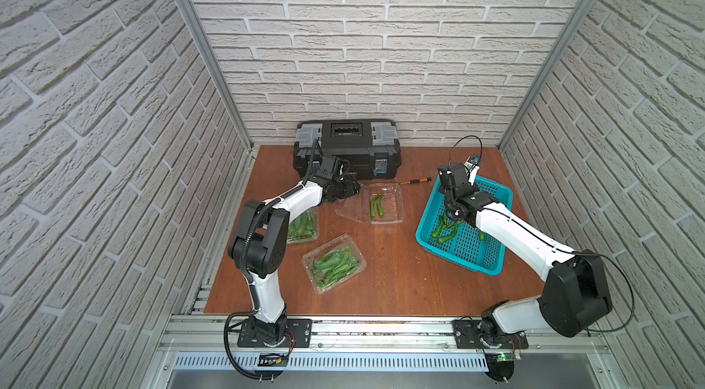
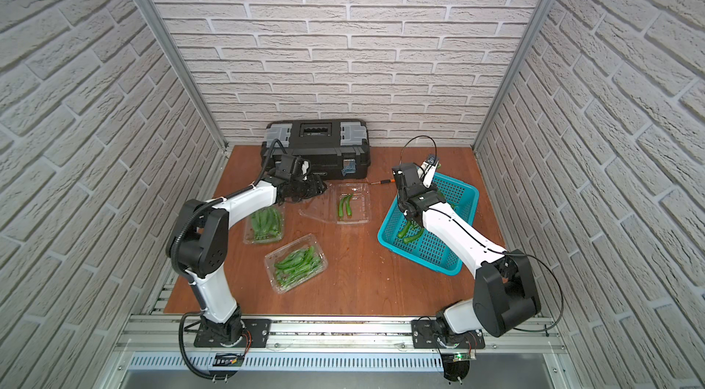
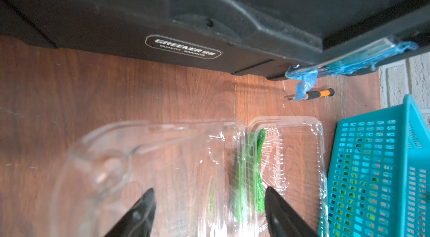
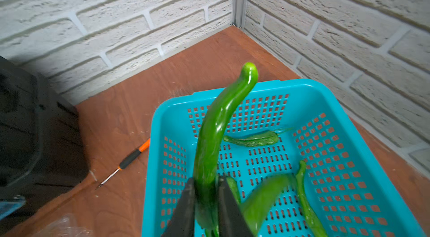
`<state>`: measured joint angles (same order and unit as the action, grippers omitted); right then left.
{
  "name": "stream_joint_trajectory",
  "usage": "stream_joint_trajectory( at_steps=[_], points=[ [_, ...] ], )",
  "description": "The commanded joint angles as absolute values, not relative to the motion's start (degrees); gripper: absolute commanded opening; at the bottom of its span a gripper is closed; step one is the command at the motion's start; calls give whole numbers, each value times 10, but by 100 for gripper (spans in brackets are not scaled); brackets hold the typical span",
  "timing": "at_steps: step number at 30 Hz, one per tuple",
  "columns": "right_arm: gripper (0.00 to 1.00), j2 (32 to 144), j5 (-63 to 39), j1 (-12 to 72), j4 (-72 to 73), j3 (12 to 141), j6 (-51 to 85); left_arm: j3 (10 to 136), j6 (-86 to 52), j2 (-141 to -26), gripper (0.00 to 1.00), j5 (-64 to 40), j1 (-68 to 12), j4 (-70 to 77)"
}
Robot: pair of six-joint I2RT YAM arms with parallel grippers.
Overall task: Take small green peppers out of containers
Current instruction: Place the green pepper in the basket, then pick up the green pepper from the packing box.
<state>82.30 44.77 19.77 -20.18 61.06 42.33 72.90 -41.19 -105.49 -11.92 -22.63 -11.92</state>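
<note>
Green glossy slender pepper (image 4: 214, 126) stood pinched in my right gripper (image 4: 206, 178), teal perforated plastic basket (image 4: 256, 84) below it, and I feared it clinging to a jaw on release, while my left gripper (image 3: 209, 190) gaped empty.

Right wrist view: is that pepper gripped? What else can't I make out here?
- Right hand, right wrist view: pepper stands between its fingers; gripped or loose, unclear.
- Basket contents, both top views: right arm covers some.
- Leftmost container, in a top view: left arm hides part.

White brick walls (image 1: 381, 43) around brown wooden tabletop (image 1: 400, 284).
</note>
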Motion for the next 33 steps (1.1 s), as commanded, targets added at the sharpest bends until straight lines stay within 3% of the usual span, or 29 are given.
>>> stream_joint_trajectory(
  at_steps=[1, 7, 9, 15, 23, 33],
  points=[
    [38, 833, 472, 199, -245, 630, 466, 723, -416, -1059, 73, -124, -230, -102],
    [38, 868, 317, 227, -141, 667, 318, 719, -415, -1058, 73, -123, -230, -103],
    [37, 895, 214, 241, -115, 691, 264, 719, -416, -1058, 73, -123, -230, -103],
    [36, 1020, -21, 265, -160, 785, 227, 718, -419, -1060, 73, -122, -231, -104],
    [36, 1156, -86, 283, -229, 861, 225, 718, -418, -1056, 73, -120, -231, -108],
    [36, 1234, -41, 303, -284, 913, 200, 717, -420, -1053, 73, -115, -232, -109]
  ],
)
